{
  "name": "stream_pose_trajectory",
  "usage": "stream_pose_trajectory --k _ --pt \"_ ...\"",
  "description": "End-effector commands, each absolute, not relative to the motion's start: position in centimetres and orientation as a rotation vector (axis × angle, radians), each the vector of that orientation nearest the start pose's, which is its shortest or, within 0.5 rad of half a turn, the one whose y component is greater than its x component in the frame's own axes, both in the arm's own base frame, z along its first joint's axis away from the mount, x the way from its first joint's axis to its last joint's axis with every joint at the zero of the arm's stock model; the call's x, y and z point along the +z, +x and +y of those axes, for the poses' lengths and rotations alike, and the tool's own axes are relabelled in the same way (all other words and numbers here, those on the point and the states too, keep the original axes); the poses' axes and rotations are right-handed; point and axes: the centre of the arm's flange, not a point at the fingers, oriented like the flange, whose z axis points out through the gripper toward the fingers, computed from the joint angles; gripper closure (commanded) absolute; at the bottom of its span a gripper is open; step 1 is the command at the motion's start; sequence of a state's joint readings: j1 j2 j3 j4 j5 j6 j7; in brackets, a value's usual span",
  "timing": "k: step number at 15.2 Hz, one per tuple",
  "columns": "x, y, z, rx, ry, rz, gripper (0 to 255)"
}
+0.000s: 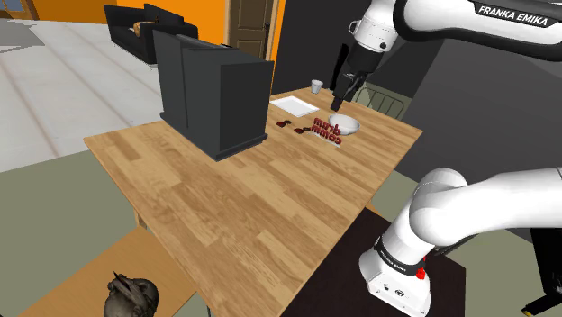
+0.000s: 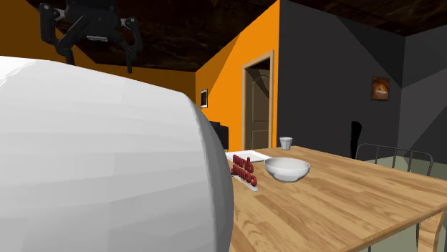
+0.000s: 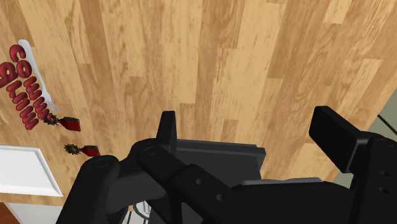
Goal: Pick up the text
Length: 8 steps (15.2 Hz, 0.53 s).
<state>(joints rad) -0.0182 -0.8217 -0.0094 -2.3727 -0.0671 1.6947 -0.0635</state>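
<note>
**Visitor:** Wood planks everywhere. What's on that pale wooden desk (image 1: 225, 198) of yours?

**Me:** Two containers. One shallow white bowl (image 1: 345, 122), whose inside shows plain white. One small pale cup (image 1: 316, 86) near the far edge; I cannot tell what it holds. One flat white rectangular sheet (image 1: 295, 106) lies between them and one tall dark box-shaped cabinet (image 1: 216, 90).

**Visitor:** And the thing you want?

**Me:** The dark red block-letter text (image 1: 327, 131), one piece in two rows, stands upright on the desk just beside the bowl, on the side toward the cabinet. Two small red bits with spiky ends (image 3: 67, 122) lie next to it, between the text and the white sheet.

**Visitor:** Where's your hand?

**Me:** My black two-finger hand (image 1: 337, 104) hangs in the air over the bowl's end of the desk. Its fingers (image 3: 167, 127) stand wide apart with bare wood between them, gripping nothing. From my wrist, the text sits well off to the side of both fingers.
</note>
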Motion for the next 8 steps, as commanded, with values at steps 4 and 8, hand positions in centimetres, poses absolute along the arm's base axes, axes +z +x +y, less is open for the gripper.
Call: stream_pose_trajectory --k 4,8 --pt "59.1 32.4 -5.1 -0.210 -3.196 -0.056 0" --pt "57.1 34.3 -9.8 -0.190 -3.190 -0.040 0"
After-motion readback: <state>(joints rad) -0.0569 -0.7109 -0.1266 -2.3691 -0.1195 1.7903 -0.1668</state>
